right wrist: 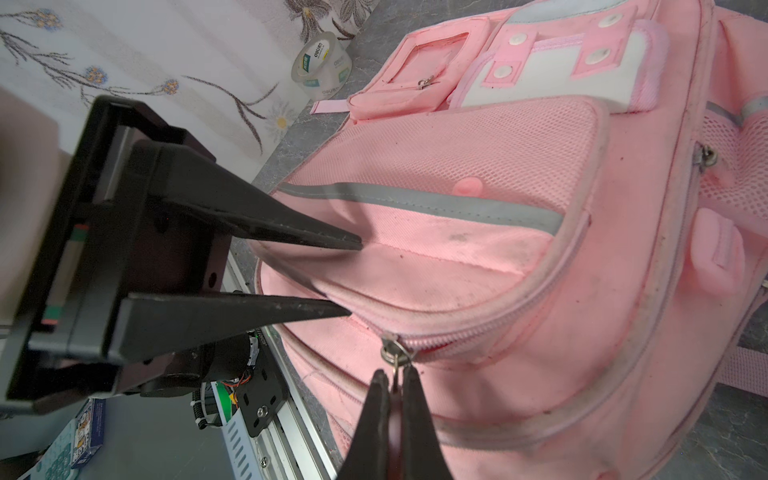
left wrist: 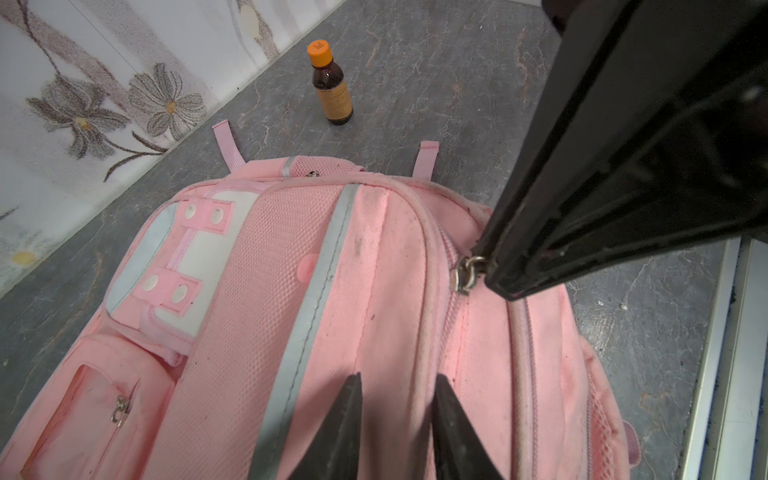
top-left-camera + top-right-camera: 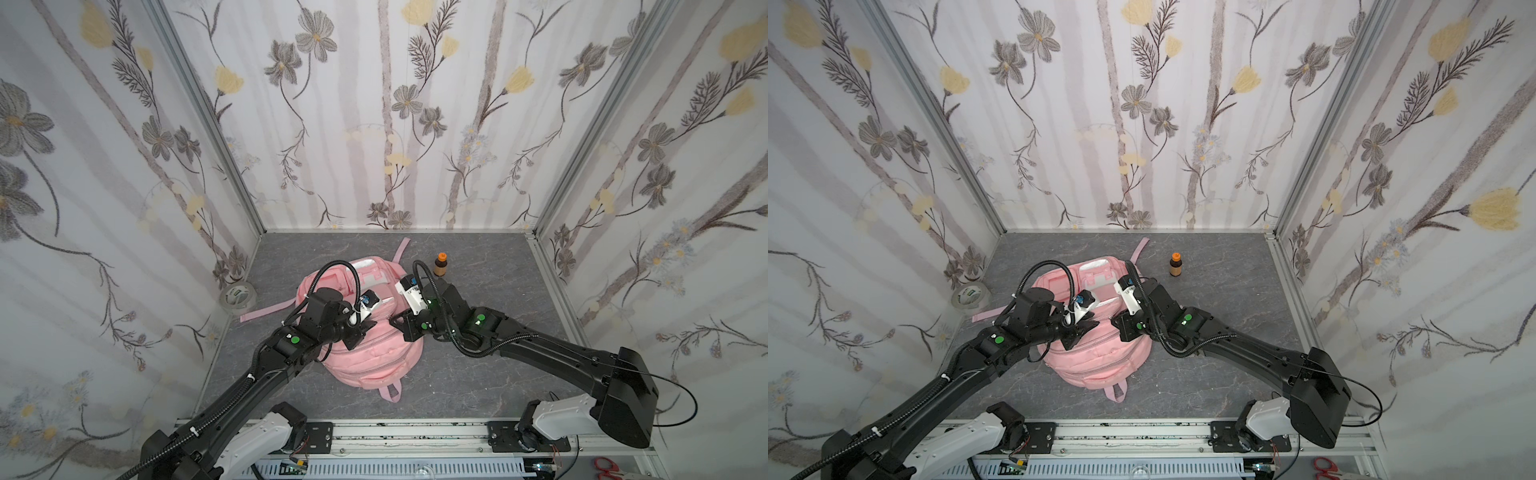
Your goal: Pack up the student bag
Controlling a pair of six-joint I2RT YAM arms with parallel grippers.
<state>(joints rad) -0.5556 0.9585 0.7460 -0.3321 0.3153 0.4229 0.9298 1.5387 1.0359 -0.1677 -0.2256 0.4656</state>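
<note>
Zipper pull on student bag sits pinched in right tool; left tool gapes against it.

The student bag is soft pink with pale grey reflective strips, a white panel and a silver zipper pull. The bottle is dark brown, its cap and label orange. The tabletop is grey, veined like marble; the walls are white with grey and yellow flowers
</note>
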